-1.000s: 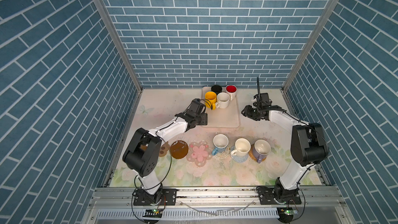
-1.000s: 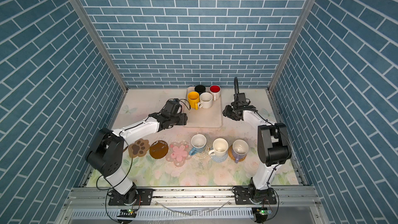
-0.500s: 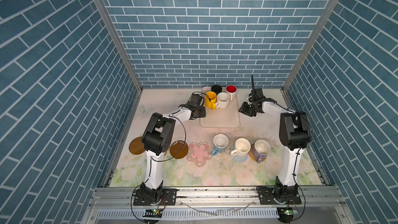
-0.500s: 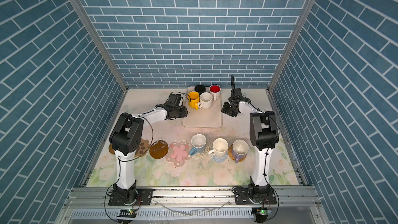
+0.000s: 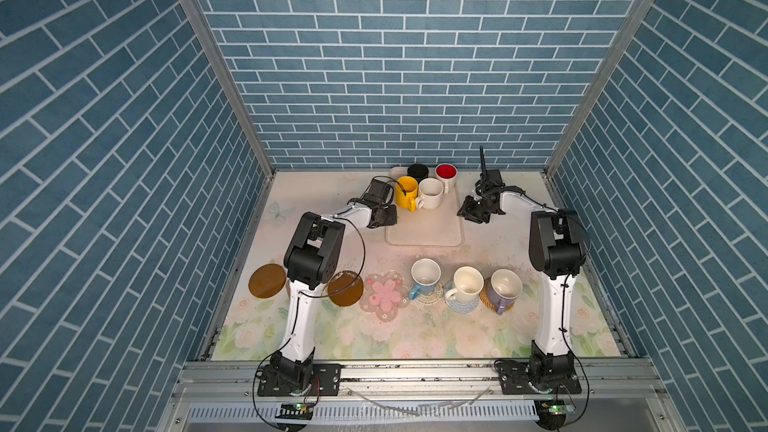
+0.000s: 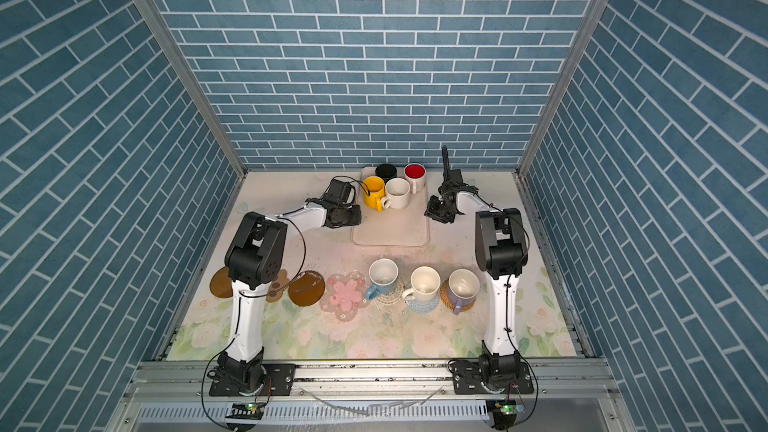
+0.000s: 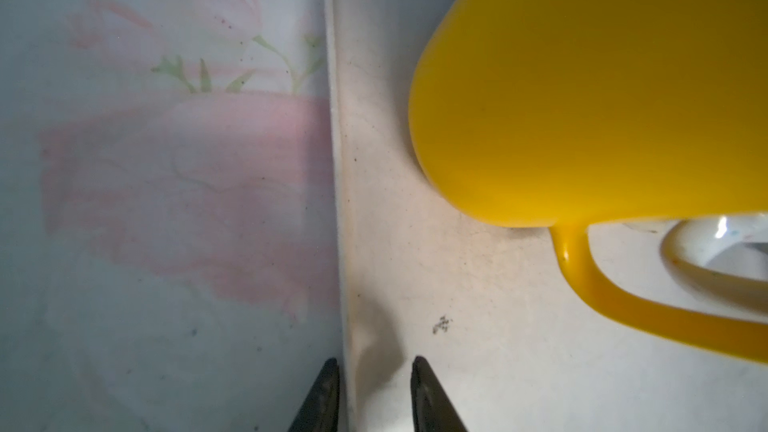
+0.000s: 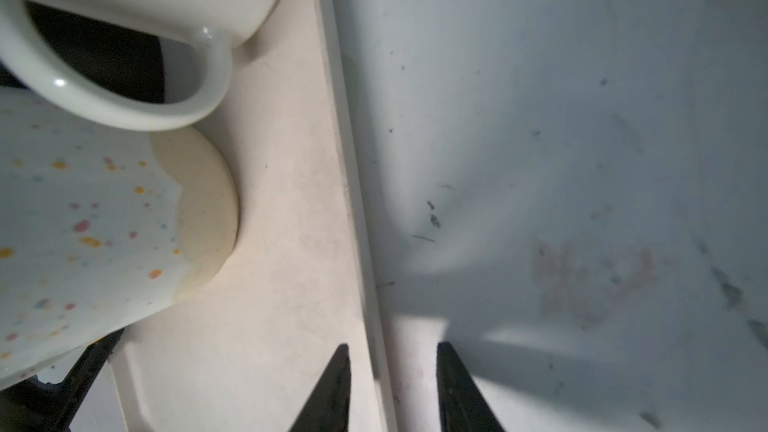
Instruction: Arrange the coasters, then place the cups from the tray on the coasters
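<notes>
1. Gripping the tray by its two long sides is, I judge, the step in hand: the left tool stands astride one rim and the right tool astride the opposite rim.
2. Both tools are a little parted, with a gap visible beside the rim in each wrist view (so nothing is pinched yet, as far as I can see).
3. The tray lies at the far middle of the counter. Four cups stand at its far end: the yellow mug, the black mug, the red-lined mug and the cream mug.
4. To do it well, both tools should pinch the rim together and at equal height, so the tray does not tilt.
5. Any pull toward the free coasters, such as the brown disc and the pink flower coaster, should be slow and level, otherwise the cups may slide.
6. The yellow mug stands near the left tool, so its handle needs care.
</notes>
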